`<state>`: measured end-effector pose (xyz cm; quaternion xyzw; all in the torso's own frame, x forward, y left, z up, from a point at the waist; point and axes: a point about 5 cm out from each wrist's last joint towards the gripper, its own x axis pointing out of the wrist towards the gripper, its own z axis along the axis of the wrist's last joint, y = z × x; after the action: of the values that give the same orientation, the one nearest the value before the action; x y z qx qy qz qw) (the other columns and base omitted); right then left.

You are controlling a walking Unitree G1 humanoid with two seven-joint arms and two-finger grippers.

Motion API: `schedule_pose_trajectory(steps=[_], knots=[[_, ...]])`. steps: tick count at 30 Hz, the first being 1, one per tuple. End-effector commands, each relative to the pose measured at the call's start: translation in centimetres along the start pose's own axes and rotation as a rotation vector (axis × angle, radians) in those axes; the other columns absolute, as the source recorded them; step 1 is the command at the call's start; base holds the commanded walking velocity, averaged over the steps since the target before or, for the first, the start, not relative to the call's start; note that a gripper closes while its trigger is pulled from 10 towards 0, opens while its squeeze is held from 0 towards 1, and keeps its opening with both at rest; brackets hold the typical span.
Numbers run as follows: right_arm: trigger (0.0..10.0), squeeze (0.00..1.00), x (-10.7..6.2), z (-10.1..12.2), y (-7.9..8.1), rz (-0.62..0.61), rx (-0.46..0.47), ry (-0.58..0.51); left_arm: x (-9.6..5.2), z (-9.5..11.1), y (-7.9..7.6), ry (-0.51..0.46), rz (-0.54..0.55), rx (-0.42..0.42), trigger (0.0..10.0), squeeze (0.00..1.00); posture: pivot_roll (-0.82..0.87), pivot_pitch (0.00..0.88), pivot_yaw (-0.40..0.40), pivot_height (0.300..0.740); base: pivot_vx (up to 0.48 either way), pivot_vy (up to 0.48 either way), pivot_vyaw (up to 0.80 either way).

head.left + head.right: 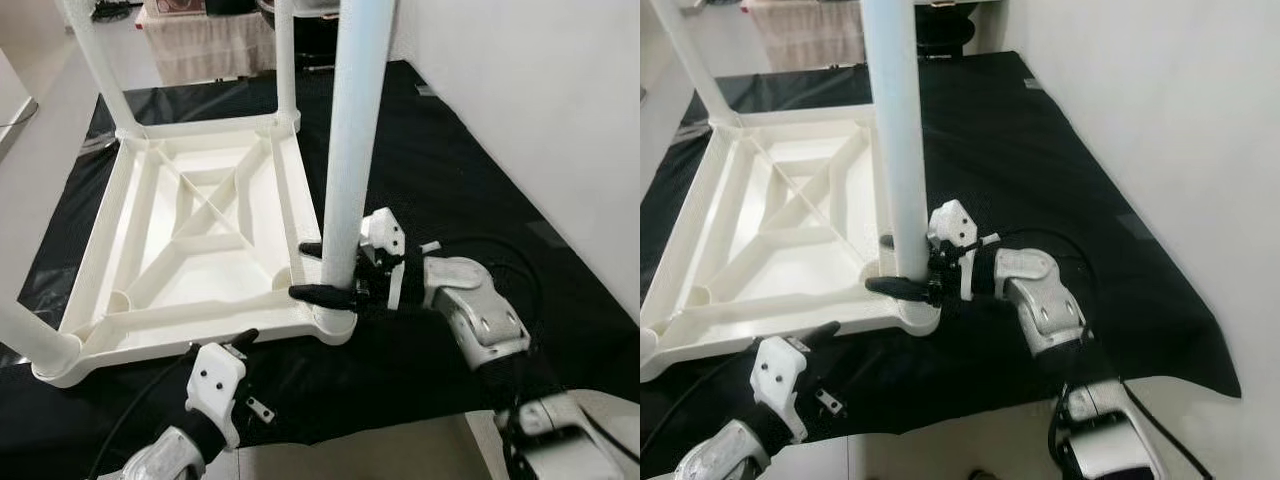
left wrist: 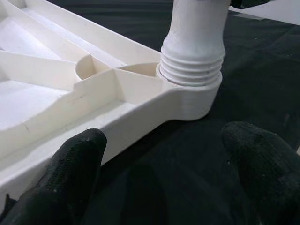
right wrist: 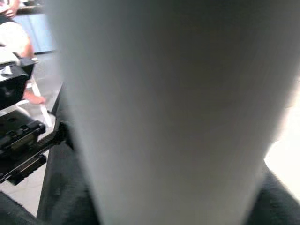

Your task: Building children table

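The white plastic table top (image 1: 180, 335) lies upside down on a black mat. A thick white leg (image 1: 350, 150) stands upright in its near right corner socket (image 2: 192, 101). Screw threads show just above that socket. My right gripper (image 1: 318, 272) is shut on this leg close to its base, one black finger on each side. In the right wrist view the leg (image 3: 173, 112) is right against the camera. My left gripper (image 2: 161, 178) hovers open over the mat just in front of the top's near edge, left of that socket, holding nothing.
Other white legs stand at the far left (image 1: 100, 60), far right (image 1: 286, 60) and near left (image 1: 25, 335) corners. A white wall (image 1: 540, 100) runs along the right of the mat (image 1: 430, 150). A cloth-draped table (image 1: 210, 40) stands at the back. Pale floor (image 1: 380, 450) lies nearest me.
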<state>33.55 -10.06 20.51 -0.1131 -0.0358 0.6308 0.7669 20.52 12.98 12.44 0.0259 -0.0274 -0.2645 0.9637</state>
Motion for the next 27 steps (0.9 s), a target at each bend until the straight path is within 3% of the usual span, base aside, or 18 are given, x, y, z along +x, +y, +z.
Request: schedule_pose_trajectory(steps=[1, 10, 12, 14, 15, 16, 17, 18, 20, 24, 25, 26, 27], knots=[[0.0, 0.0, -0.1, -0.7, -0.4, -0.027, 0.016, 0.035, -0.2, -0.6, -0.3, 0.026, -0.012, -0.006, 10.0, 0.0, 0.05, 0.174, -0.015, 0.74, 0.0, 0.0, 0.0], [0.0, 0.0, -1.5, -2.5, -0.4, -0.193, 0.008, 0.052, -0.4, -0.8, -0.5, 0.027, -0.031, -0.015, 10.0, 0.0, 0.03, 0.184, -0.018, 0.74, 0.0, 0.0, 0.0], [0.0, 0.0, -1.9, -4.3, 1.5, -0.363, 0.102, 0.092, -0.5, -0.8, -0.6, 0.028, -0.041, -0.011, 10.0, 0.0, 0.03, 0.188, -0.029, 0.74, 0.0, 0.0, 0.0], [0.0, 0.0, -3.3, -5.8, 3.7, -1.003, 0.243, 0.134, -0.7, -0.7, -0.6, 0.029, -0.047, -0.004, 10.0, 0.0, 0.02, 0.195, -0.036, 0.74, 0.0, 0.0, 0.0], [0.0, 0.0, -3.3, -5.8, 3.7, -1.003, 0.243, 0.134, -0.7, -0.7, -0.6, 0.029, -0.047, -0.004, 10.0, 0.0, 0.02, 0.195, -0.036, 0.74, 0.0, 0.0, 0.0], [0.0, 0.0, -3.2, -6.2, 5.7, -1.021, 0.249, 0.191, -0.7, -0.6, -0.6, 0.027, -0.048, -0.003, 10.0, 0.0, 0.03, 0.206, -0.03, 0.74, 0.0, 0.0, 0.0], [0.0, 0.0, -2.8, -6.1, 6.7, -0.976, 0.23, 0.2, -0.7, -0.5, -0.6, 0.023, -0.049, -0.009, 10.0, 0.0, 0.0, 0.192, -0.014, 0.74, 0.0, 0.0, 0.0], [0.0, 0.0, -2.8, -6.1, 6.7, -0.976, 0.23, 0.2, -0.7, -0.5, -0.6, 0.023, -0.049, -0.009, 10.0, 0.0, 0.0, 0.192, -0.014, 0.74, 0.0, 0.0, 0.0], [0.0, 0.0, -1.9, -5.9, 6.4, -0.864, 0.205, 0.181, -0.6, -0.4, -0.7, 0.02, -0.048, -0.016, 10.0, 0.0, 0.01, 0.191, -0.015, 0.74, 0.0, 0.0, 0.0], [0.0, 0.0, -1.7, -5.8, 5.7, -0.849, 0.196, 0.171, -0.5, -0.4, -0.8, 0.019, -0.053, -0.017, 10.0, 0.0, 0.01, 0.192, -0.018, 0.74, 0.0, 0.0, 0.0], [4.4, 0.0, -0.8, -5.6, 4.5, -0.783, 0.168, 0.152, -0.3, -0.3, -0.9, 0.014, -0.055, -0.018, 10.0, 0.0, 0.0, 0.191, -0.021, 0.74, 0.0, 0.0, 0.0], [10.0, 0.0, -0.4, -5.3, 3.9, -0.748, 0.153, 0.133, -0.3, -0.3, -0.9, 0.01, -0.051, -0.022, 10.0, 0.0, 0.0, 0.19, -0.021, 0.74, 0.0, 0.0, 0.0], [10.0, 0.0, -0.4, -5.3, 3.9, -0.748, 0.153, 0.133, -0.3, -0.3, -0.9, 0.01, -0.051, -0.022, 10.0, 0.0, 0.0, 0.19, -0.021, 0.74, 0.0, 0.0, 0.0]])
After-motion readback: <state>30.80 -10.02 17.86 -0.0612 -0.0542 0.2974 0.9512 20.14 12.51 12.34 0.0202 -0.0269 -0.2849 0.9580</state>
